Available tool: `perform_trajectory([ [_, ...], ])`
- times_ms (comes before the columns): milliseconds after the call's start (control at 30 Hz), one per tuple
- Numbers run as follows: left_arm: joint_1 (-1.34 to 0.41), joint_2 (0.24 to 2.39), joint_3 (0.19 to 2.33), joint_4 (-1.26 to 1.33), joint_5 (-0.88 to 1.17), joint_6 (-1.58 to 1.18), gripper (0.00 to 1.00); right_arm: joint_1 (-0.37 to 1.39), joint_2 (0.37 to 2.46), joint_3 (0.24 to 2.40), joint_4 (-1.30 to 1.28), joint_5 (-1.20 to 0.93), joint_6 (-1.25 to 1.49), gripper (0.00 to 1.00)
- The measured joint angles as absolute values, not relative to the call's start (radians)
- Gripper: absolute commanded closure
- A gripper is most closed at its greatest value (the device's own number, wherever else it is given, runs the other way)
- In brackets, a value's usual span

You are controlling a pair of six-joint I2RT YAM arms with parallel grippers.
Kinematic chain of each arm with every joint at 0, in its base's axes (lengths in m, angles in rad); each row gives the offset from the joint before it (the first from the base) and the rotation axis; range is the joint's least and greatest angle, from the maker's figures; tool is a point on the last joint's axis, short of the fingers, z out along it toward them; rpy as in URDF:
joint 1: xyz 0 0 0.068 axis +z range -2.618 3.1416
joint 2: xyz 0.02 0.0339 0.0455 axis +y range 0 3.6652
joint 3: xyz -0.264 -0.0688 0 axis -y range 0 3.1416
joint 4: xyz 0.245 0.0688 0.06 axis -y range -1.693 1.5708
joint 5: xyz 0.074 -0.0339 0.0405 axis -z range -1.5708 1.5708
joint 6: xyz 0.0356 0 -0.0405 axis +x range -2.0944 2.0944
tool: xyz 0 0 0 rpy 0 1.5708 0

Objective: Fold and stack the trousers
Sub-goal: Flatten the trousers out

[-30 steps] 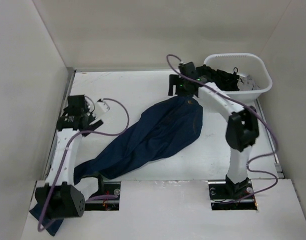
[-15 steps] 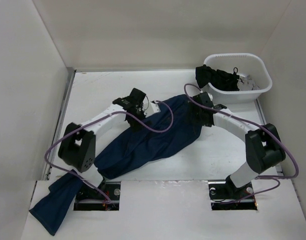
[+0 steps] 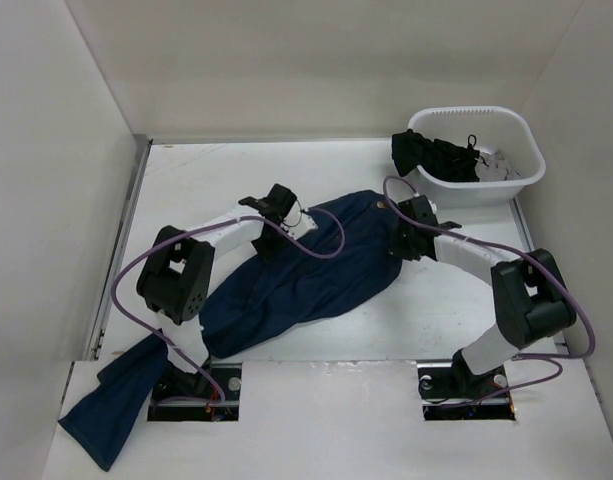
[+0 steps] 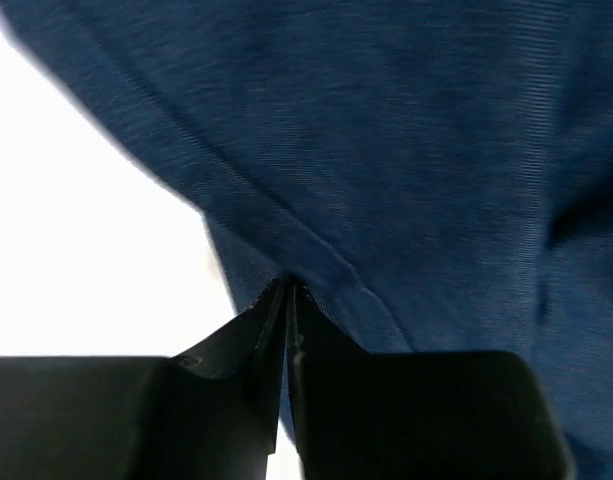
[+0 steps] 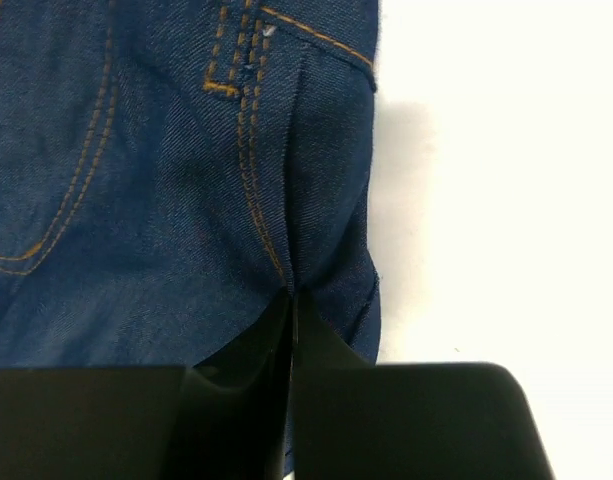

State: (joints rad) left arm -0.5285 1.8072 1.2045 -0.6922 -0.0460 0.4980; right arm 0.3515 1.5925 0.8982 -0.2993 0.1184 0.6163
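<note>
Jeans [image 3: 316,265] lie with the waist end just near-left of the white basket [image 3: 526,182], long axis running diagonally away from it; right gripper [image 5: 291,298] clamps a side edge there, left gripper the opposite edge partway down the legs.

The trousers [image 4: 416,150] fill most of the frame, dark blue weave with a seam ridge [image 4: 236,200] running diagonally from the upper left down to the left hand [image 4: 288,292]. Its two black fingers [image 4: 406,415] are squeezed together with basically no gap, pinching the cloth edge right at that seam. Bare white counter [image 4: 76,250] shows off to the left.
</note>
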Motion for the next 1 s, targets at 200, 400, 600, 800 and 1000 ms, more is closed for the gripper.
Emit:
perform_trajectory([
  [200, -0.388, 1.874, 1.417, -0.641, -0.167, 0.572, 0.99, 0.363, 1.352, 0.768, -0.348, 0.114, 0.637, 1.00],
  [400, -0.338, 2.105, 1.954, -0.456, -0.237, 0.693, 0.79, 0.551, 1.058, 0.770, -0.448, 0.174, 0.732, 1.00],
  [600, -0.361, 2.150, 2.019, -0.262, -0.255, 0.831, 0.24, 0.559, 1.095, 0.783, -0.511, 0.241, 0.753, 0.69],
  [800, -0.276, 1.921, 1.611, -0.272, -0.217, 0.901, 0.21, 0.481, 1.134, 0.774, -0.500, 0.239, 0.738, 0.34],
  [1000, 0.011, 1.554, 1.229, -0.390, -0.203, 0.955, 0.21, 0.442, 0.897, 0.637, -0.521, 0.274, 0.832, 0.31],
])
